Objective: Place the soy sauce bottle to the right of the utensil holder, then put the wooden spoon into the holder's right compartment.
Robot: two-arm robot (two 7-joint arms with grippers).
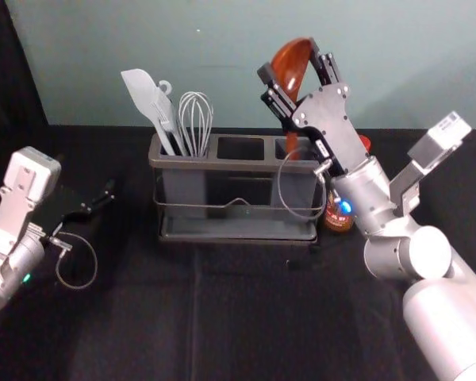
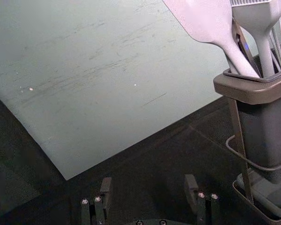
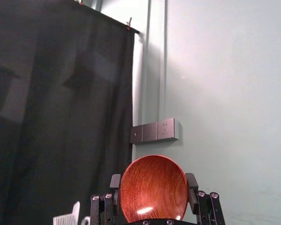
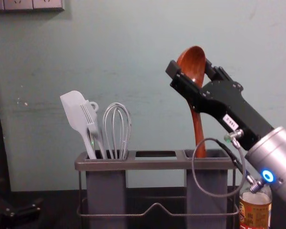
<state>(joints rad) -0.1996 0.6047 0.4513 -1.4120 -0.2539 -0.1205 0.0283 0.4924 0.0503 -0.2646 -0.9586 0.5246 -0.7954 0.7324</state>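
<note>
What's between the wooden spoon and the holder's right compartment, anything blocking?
Nothing visible in the way. The right gripper holds the wooden spoon upright, and its handle already dips into the right compartment. The spatula stands off in the left compartment.

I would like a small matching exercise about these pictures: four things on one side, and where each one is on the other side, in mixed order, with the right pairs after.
Things:
1. Wooden spoon
2. Whisk
3. Soy sauce bottle
4. Right gripper

Places:
A. Standing to the right of the utensil holder
B. At the spoon's upper end
C. Handle down in the right compartment
D. In the left compartment

Right pairs: 1-C, 2-D, 3-A, 4-B
</note>
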